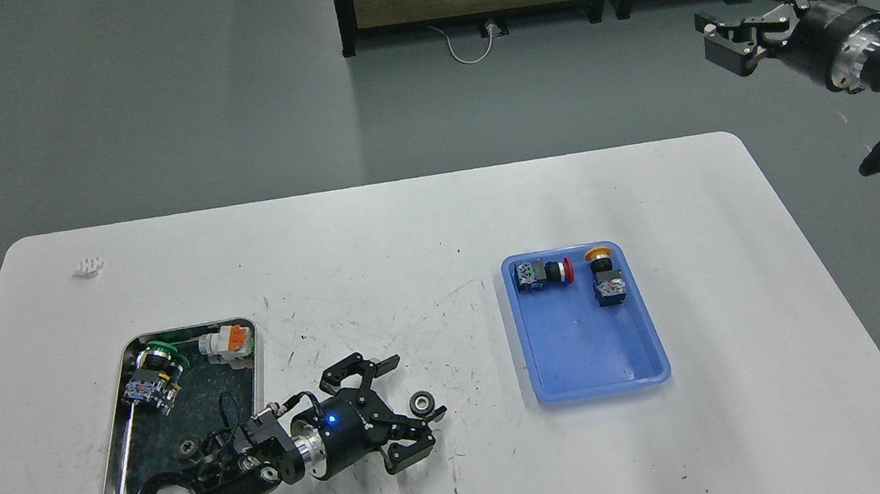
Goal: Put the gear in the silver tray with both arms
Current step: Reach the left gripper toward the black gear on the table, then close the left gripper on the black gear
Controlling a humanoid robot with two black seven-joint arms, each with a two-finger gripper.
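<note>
The gear (422,403), small, black and toothed with a silver hub, lies on the white table right of the silver tray (256,362). My left gripper (418,387) is low over the table and open. The gear lies between its fingers, close to the lower fingertip (437,413); contact cannot be told. The tray holds a green-capped switch (153,374), an orange and white part (225,341) and another small gear (188,447). My right gripper (735,34) is open and empty, raised high beyond the table's far right corner.
A blue plastic tray (589,363) right of centre holds a red-capped switch (546,273) and a yellow-capped switch (603,277). A small white piece (87,266) lies at the table's far left. The left arm crosses the silver tray's near corner.
</note>
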